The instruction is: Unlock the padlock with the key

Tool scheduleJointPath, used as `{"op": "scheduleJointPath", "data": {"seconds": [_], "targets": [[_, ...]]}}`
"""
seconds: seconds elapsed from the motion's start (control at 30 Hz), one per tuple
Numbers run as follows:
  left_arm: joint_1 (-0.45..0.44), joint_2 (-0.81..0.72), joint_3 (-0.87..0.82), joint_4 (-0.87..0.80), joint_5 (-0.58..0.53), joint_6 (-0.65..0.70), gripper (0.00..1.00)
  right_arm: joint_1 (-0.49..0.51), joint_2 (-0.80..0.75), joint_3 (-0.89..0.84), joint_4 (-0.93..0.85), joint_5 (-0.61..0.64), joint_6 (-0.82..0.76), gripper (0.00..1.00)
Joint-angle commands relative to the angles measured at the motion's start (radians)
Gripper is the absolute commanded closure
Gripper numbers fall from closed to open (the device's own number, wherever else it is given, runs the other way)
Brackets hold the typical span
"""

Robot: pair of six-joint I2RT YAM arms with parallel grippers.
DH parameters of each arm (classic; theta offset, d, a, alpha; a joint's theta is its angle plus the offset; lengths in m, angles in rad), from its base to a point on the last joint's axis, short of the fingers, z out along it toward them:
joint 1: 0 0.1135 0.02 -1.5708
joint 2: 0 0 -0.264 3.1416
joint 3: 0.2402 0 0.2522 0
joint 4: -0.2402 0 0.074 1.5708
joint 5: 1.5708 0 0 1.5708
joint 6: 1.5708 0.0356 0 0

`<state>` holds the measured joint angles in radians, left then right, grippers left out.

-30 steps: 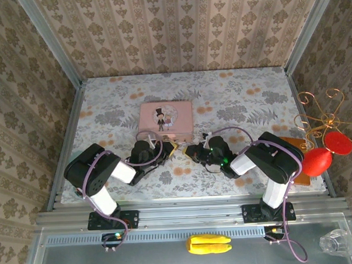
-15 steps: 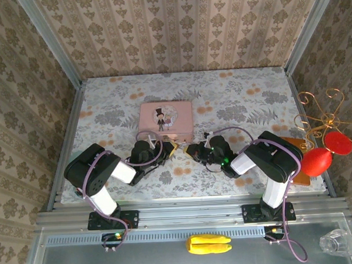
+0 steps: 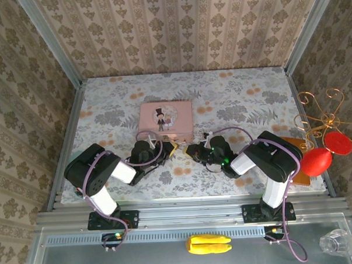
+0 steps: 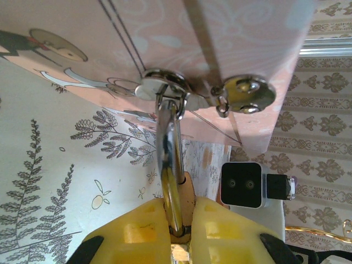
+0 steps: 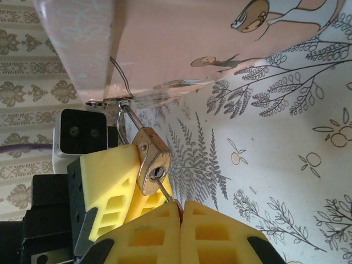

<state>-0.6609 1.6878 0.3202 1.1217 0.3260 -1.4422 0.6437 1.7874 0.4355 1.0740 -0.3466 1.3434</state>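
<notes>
The brass padlock hangs by its silvery shackle from the clasp of the pink tin. My left gripper is shut on the padlock, and its yellow fingers hold the body from the side. My right gripper is shut on the thin grey key. The key's tip sits in the keyhole on the padlock's bottom face. In the top view the left gripper and the right gripper meet tip to tip just in front of the tin.
A gold wire stand with red ornaments stands at the right edge of the floral table. A yellow object and a glass lie on the front ledge. Wallpapered walls enclose the table.
</notes>
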Motion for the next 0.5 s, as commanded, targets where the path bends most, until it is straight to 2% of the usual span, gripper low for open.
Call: {"op": "scheduleJointPath", "data": {"seconds": [0.0,0.47], "targets": [[-0.014,-0.003,0.011,0.116,0.016,0.007,1.0,-0.006,0.012,-0.009,0.037,-0.019,0.01,1.0],[-0.023,-0.01,0.005,0.137,0.015,-0.001,1.0,-0.016,0.051,-0.013,0.066,-0.027,0.032,1.0]]}}
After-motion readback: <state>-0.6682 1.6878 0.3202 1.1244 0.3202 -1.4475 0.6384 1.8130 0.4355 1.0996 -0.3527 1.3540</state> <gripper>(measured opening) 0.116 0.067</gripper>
